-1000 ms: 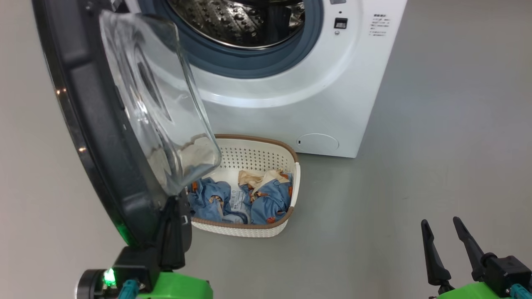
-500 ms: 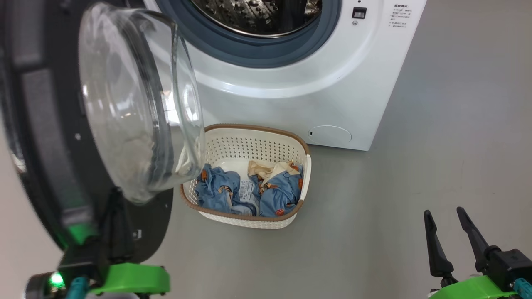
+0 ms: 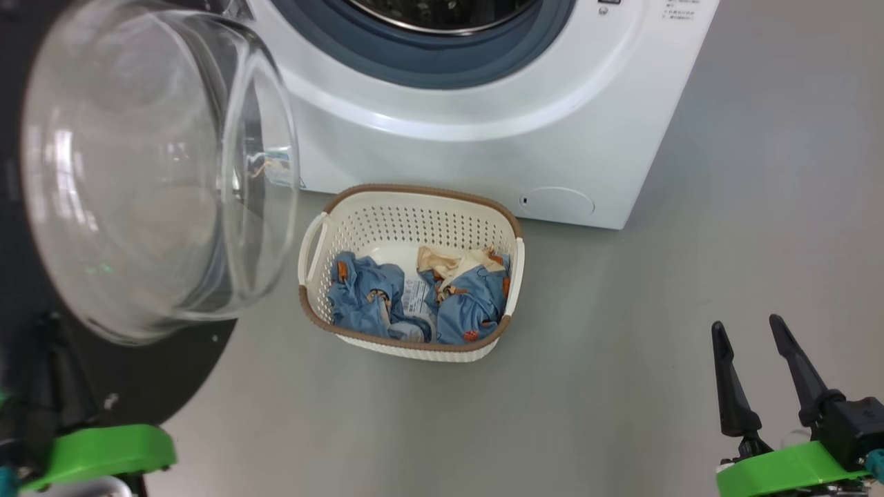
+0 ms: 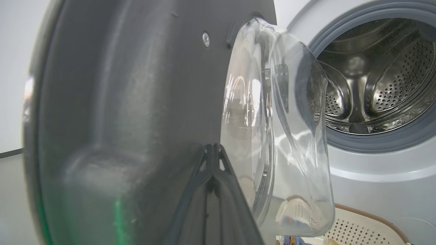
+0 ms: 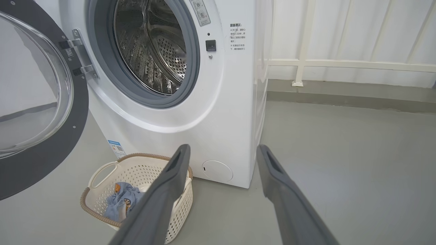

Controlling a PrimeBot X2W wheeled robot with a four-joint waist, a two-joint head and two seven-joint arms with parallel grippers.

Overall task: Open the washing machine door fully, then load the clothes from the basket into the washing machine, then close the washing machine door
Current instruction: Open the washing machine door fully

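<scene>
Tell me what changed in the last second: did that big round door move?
Yes. The washing machine door swung wider open, toward the robot's left, uncovering the left handle of the basket; the left gripper, jaws shut, went with its dark inner rim. The camera shifted too. The basket, the clothes and the right gripper, jaws open, stayed put.

Underfoot, smooth matt grey floor (image 3: 690, 276) with faint soft shading. In the right wrist view, beyond that floor, a white panelled wall (image 5: 368, 30) crossed by a white horizontal rail (image 5: 357, 64), with a white upright post (image 5: 305, 37) joined to the rail and footed on a low grey kerb (image 5: 340, 97) along the wall's base. In the left wrist view, a pale wall (image 4: 12, 68) with a dark strip (image 4: 10, 153) at its foot.
</scene>
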